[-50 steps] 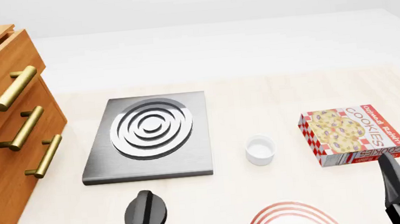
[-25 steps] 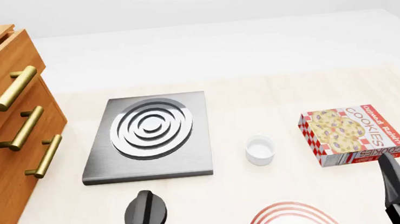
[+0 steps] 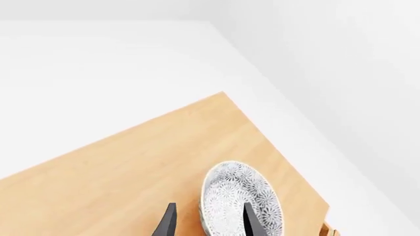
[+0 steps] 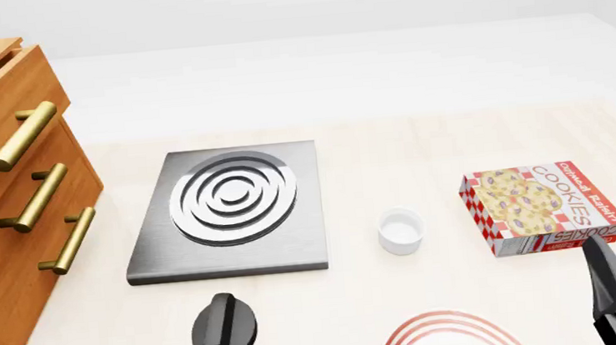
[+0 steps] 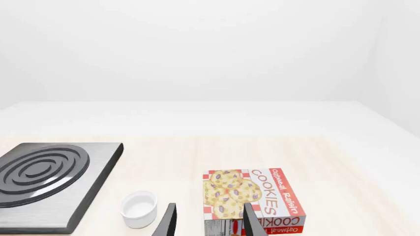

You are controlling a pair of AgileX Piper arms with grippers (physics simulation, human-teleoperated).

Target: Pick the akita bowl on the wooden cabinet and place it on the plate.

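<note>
On my left wrist feed, the left gripper shows two dark tapered fingers parted, with the rim of the akita bowl lying between them; I can't tell whether either finger touches it. The bowl is round and deep, grey-white with a fine speckled pattern and a paler rim, and it sits on the smooth orange-brown top of the wooden cabinet, near one edge.

On the right wrist feed, the right gripper has its fingers spread with nothing between them, hanging above the pale wood-grain table. Just past its tips lies a flat red-and-white cookie box, with a small plain white cup beside it and a grey square slab with raised concentric rings further off.

From the front camera, I see the cabinet's drawer fronts with three brass bar handles at the table's left. The plate, flat and white with thin red rings, is cut off at the near edge. A glossy black rounded object lies near it, in front of the slab.
</note>
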